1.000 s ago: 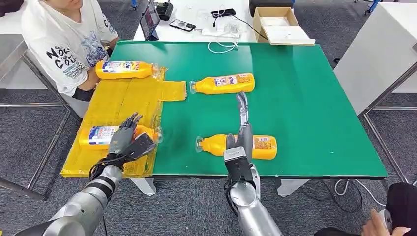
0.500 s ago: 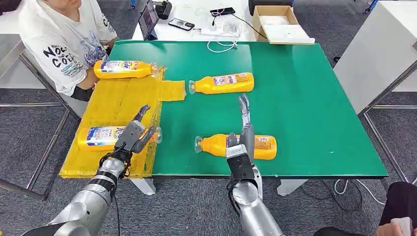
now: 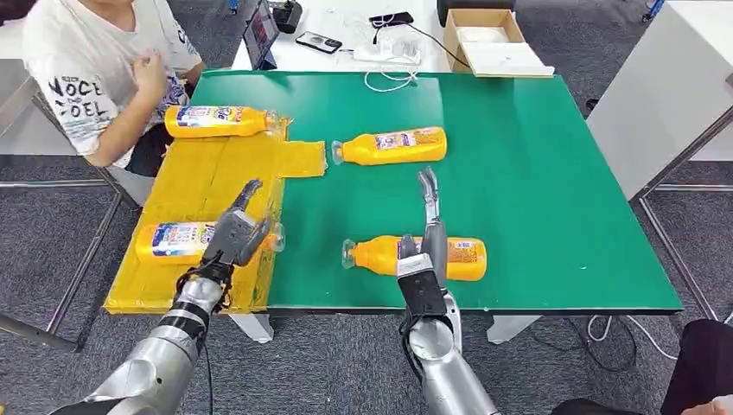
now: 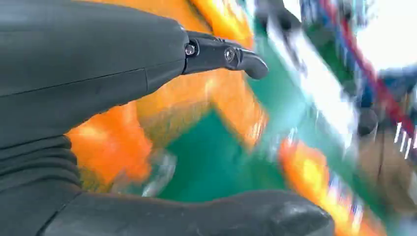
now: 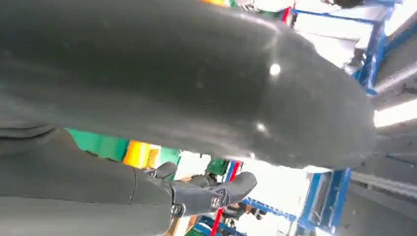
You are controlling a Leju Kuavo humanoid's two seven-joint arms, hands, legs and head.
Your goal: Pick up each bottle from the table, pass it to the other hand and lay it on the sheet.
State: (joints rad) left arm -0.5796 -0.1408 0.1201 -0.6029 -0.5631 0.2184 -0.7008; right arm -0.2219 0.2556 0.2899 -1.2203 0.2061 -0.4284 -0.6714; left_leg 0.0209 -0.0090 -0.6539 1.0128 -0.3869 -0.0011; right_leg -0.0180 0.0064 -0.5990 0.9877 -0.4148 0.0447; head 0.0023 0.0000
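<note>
Green table (image 3: 536, 173) — right hand (image 3: 425, 251) over near bottle (image 3: 415, 257), fingers extended; left hand (image 3: 232, 235) spread, empty.

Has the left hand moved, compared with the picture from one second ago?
Yes. The left hand has risen a little higher over the near bottle on the yellow sheet and now hovers open just above it.
</note>
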